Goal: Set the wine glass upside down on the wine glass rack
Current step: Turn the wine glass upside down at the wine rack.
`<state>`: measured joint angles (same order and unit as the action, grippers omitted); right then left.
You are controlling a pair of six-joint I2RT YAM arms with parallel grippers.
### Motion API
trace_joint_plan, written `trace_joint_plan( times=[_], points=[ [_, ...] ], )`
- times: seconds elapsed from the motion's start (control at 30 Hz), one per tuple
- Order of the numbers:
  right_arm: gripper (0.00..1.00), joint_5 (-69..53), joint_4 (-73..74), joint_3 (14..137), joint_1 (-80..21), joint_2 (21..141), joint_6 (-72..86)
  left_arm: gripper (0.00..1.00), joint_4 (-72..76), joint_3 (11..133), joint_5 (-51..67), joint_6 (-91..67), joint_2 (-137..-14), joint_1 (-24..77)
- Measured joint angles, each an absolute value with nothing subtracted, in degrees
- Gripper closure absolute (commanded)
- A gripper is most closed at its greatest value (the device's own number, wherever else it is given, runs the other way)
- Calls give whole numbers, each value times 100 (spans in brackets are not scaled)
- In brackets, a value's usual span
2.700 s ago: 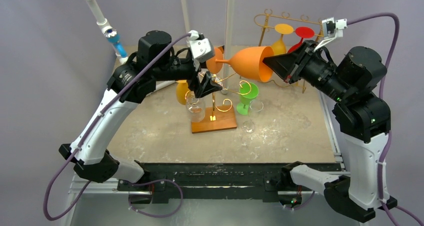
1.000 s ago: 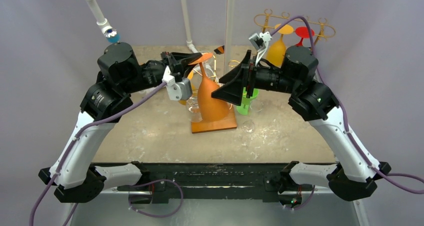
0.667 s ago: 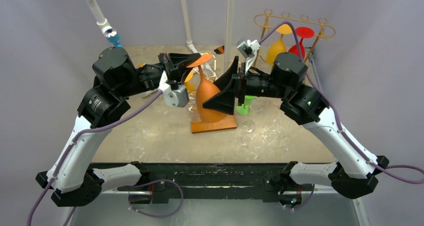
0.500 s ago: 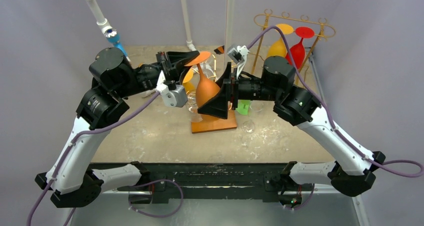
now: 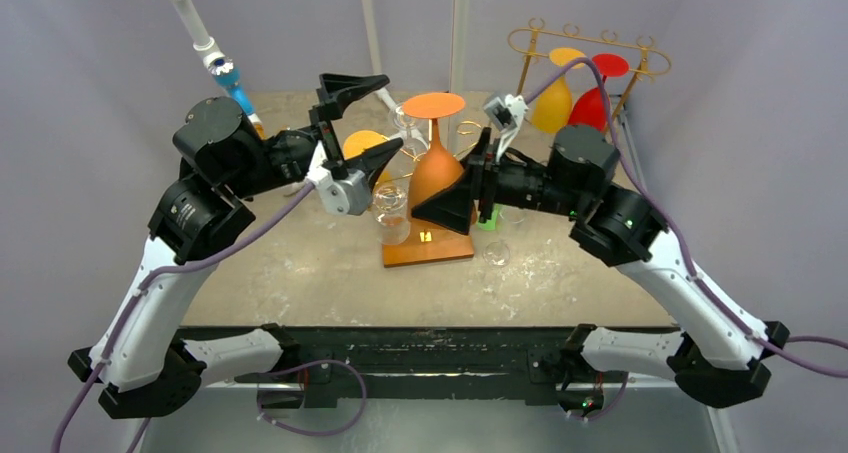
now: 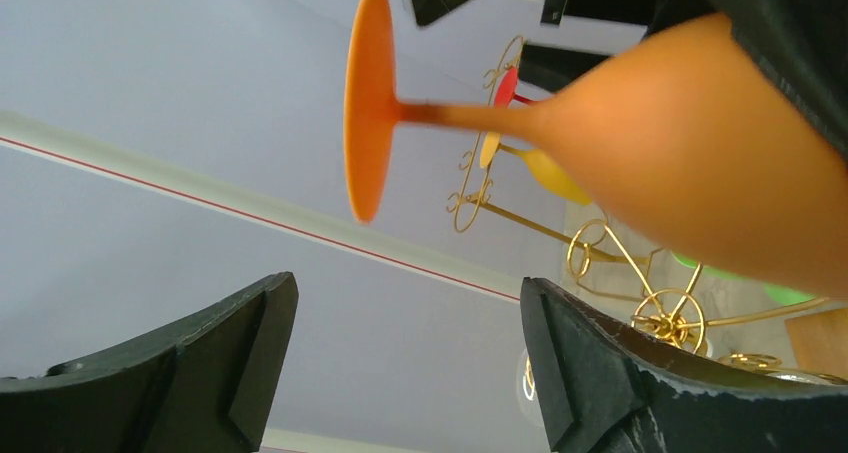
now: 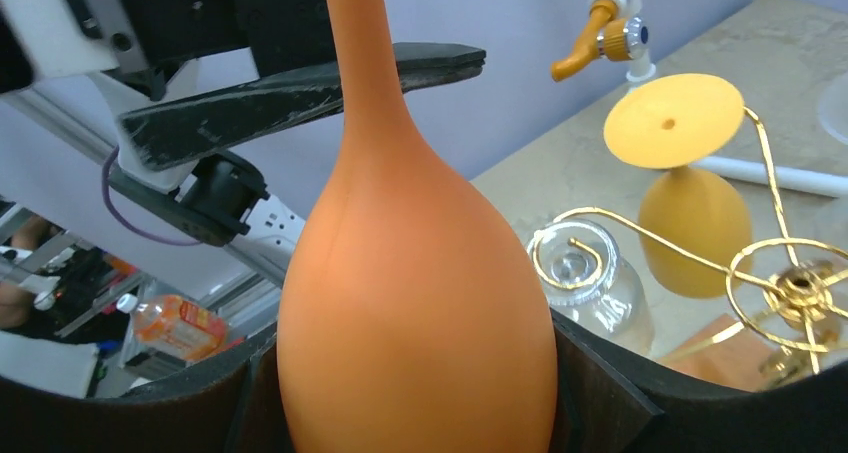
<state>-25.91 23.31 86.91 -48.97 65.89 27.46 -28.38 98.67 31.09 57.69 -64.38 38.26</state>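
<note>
The orange wine glass (image 5: 434, 173) stands upside down in the air, foot (image 5: 433, 105) on top, over the gold wire rack with the wooden base (image 5: 430, 250). My right gripper (image 5: 448, 205) is shut on its bowl (image 7: 415, 303), with both fingers (image 7: 590, 383) pressed against its sides. My left gripper (image 5: 392, 113) is open just left of the stem and foot, touching nothing. In the left wrist view the foot (image 6: 367, 103) and bowl (image 6: 700, 153) lie above my open left gripper (image 6: 410, 313). Whether the glass touches the rack is hidden.
An upturned clear glass (image 5: 392, 215), a yellow glass (image 7: 690, 213) and a green glass (image 5: 487, 216) crowd the rack. Another clear glass (image 5: 497, 249) stands right of the base. A second gold rack (image 5: 580, 41) at the back right holds yellow (image 5: 553, 106) and red (image 5: 597, 101) glasses.
My left gripper let go of the glass's foot, opened and drew back left. The right gripper closed on the bowl, and the glass swung from tilted to upside down, shifting slightly right.
</note>
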Motion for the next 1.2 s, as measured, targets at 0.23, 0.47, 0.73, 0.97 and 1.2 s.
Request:
trace_joint_plan(
  times=[0.23,0.47,0.73,0.97,1.2],
  points=[
    [58,-1664,3039,8379,-4899,5354,2418,5,-3020,9933,3000,5404,-6416,3826],
    [57,-823,3610,7400,-4899,4584,2283,6,-3065,9966,2818,4746,-6390,3826],
    [59,-360,3763,6208,-4899,4692,2285,7,-3151,10245,2569,4080,-6434,3826],
    [59,-185,3544,5857,-4899,4698,2263,8,-3249,10254,2475,3957,-6434,3826],
    [60,-95,3105,5699,-4899,4853,2176,8,-3251,10250,2462,3948,-6431,3826]
  ],
)
